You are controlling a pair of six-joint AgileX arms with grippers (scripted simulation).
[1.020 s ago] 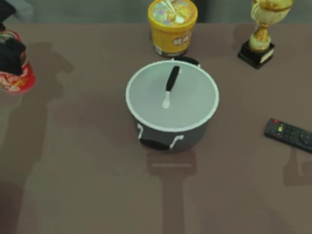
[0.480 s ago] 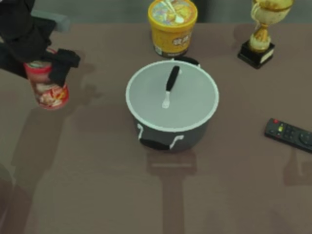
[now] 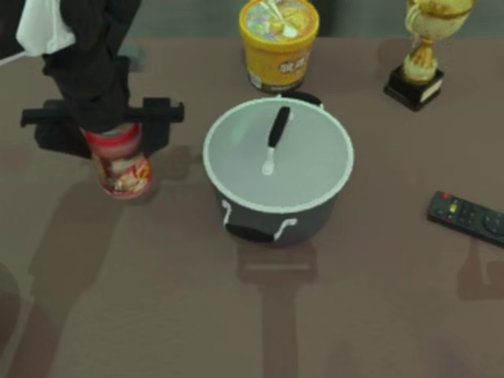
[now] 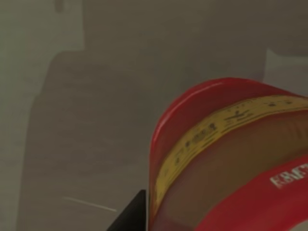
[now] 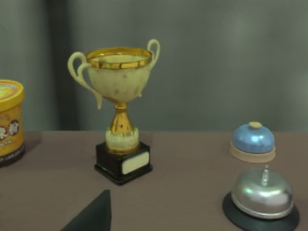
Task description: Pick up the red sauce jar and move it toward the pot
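Note:
The red sauce jar, with its red-and-white label, hangs left of the pot with a gap of table between them. My left gripper comes down over it from above and is shut on its upper part, hiding the lid. In the left wrist view the red sauce jar fills the lower right of the frame, with one dark fingertip against its side. The pot is dark grey with a pale round lid and a black handle, and stands mid-table. Only a dark tip of my right gripper shows; that arm is outside the top view.
A yellow tub stands just behind the pot. A gold trophy is at the back right and a black remote lies at the right edge. Right wrist view shows a blue bell and a silver bell.
My left gripper has carried the jar from the far left edge rightward toward the pot, and it is now about a jar's width from it. Nothing else moved.

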